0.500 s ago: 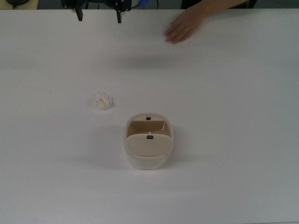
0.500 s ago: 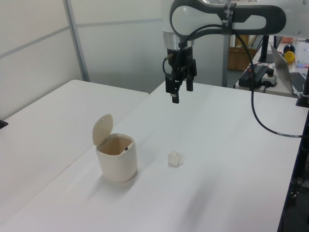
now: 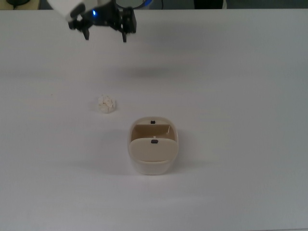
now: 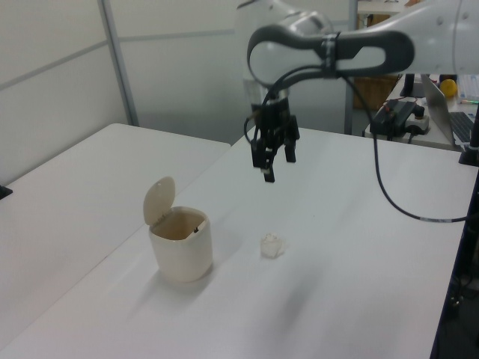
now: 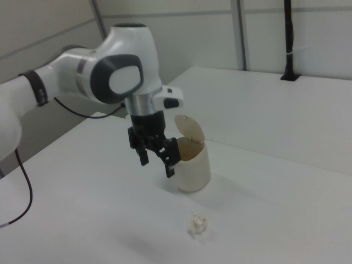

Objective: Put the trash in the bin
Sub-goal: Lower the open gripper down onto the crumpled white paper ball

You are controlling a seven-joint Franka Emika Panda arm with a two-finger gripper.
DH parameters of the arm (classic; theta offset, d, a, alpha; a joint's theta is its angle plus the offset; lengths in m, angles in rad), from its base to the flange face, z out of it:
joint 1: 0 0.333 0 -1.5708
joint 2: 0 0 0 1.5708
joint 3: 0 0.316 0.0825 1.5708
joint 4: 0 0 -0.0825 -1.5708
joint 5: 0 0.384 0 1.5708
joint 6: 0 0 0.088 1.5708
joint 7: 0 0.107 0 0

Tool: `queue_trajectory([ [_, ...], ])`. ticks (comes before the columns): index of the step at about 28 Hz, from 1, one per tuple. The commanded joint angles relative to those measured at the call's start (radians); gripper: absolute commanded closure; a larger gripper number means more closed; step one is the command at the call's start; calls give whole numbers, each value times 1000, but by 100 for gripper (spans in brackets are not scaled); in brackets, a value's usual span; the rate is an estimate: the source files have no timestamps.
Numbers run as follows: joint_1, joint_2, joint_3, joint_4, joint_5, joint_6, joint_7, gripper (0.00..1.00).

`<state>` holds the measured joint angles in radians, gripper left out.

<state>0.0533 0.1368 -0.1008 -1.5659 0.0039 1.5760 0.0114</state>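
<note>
Above table [image 3: 240,72], pincer [image 3: 105,34] spread, pointing down, trash [image 3: 107,103] apart.

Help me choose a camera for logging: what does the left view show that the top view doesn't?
Only the left view shows the bin's flap lid standing up and the gripper hanging clear above the table. Only the top view looks straight down into the bin. Both show the trash lying loose beside the bin, and the gripper open and empty.
</note>
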Motion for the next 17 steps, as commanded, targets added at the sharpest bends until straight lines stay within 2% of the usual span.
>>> queue_trajectory([
  [1, -4, 23, -2, -92, 18, 110, -18, 0],
  [4, -4, 52, -2, -179, 15, 204, -46, 0],
  [6, -3, 81, -2, -204, 15, 237, -73, 0],
  [13, -4, 234, -2, -206, 13, 335, -93, 0],
  [17, -16, 259, -4, -203, 13, 380, -93, 0],
])
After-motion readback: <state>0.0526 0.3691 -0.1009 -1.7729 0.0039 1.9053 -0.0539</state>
